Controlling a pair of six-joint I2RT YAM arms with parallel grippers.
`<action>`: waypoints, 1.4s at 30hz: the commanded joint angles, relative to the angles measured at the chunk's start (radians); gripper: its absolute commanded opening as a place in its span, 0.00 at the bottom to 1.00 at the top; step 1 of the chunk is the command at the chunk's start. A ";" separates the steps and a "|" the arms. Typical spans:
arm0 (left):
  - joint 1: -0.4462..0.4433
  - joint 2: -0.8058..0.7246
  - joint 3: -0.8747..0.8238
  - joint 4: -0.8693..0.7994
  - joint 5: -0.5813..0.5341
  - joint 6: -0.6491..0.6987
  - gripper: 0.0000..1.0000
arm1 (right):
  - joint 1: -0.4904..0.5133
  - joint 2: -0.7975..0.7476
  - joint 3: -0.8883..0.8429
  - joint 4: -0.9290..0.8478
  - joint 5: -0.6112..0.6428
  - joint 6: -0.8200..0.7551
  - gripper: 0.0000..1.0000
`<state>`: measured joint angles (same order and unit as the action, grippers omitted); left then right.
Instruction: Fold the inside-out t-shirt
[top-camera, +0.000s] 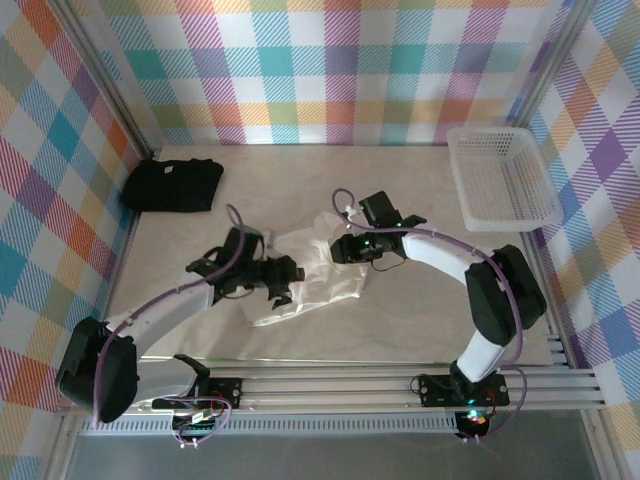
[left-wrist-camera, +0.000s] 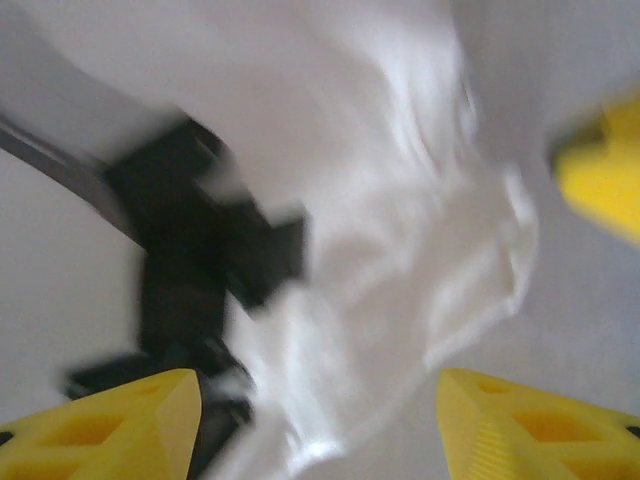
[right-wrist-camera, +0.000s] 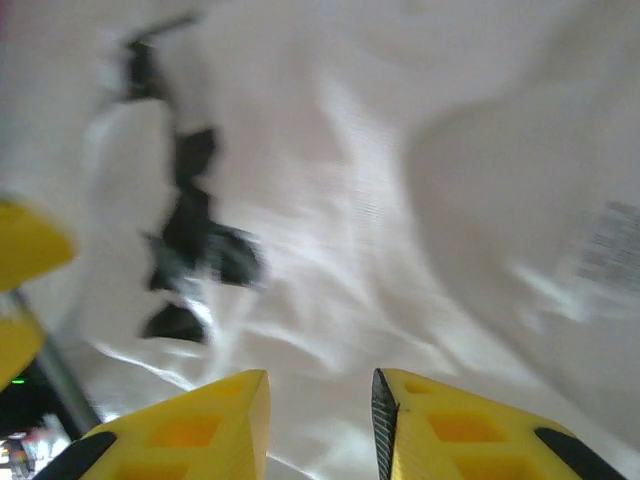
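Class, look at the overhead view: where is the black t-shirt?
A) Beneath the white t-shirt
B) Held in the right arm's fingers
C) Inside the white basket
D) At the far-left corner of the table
D: the black t-shirt lies at the far-left corner of the table, well apart from the white basket at the far right.

- left arm (top-camera: 165, 305) reaches in toward the middle, left gripper (left-wrist-camera: 320, 430) pointing down — jaws wide apart
- right arm (top-camera: 450, 260) elbow-bent, right gripper (right-wrist-camera: 320, 415) jaws barely apart
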<state>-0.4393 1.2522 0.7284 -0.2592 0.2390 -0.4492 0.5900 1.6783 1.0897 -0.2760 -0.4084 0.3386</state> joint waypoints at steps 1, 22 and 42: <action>0.133 0.106 0.044 0.039 -0.037 -0.037 0.62 | 0.083 0.047 -0.050 0.165 -0.119 0.144 0.33; -0.188 0.126 -0.102 0.031 0.022 -0.064 0.62 | -0.139 0.280 0.232 -0.285 0.277 -0.174 0.32; 0.045 0.562 0.475 0.154 0.101 0.015 0.53 | -0.141 0.183 0.163 0.188 -0.074 0.105 0.35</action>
<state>-0.3920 1.7683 1.1370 -0.0578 0.3233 -0.4553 0.4431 1.8366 1.2018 -0.1577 -0.4488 0.3866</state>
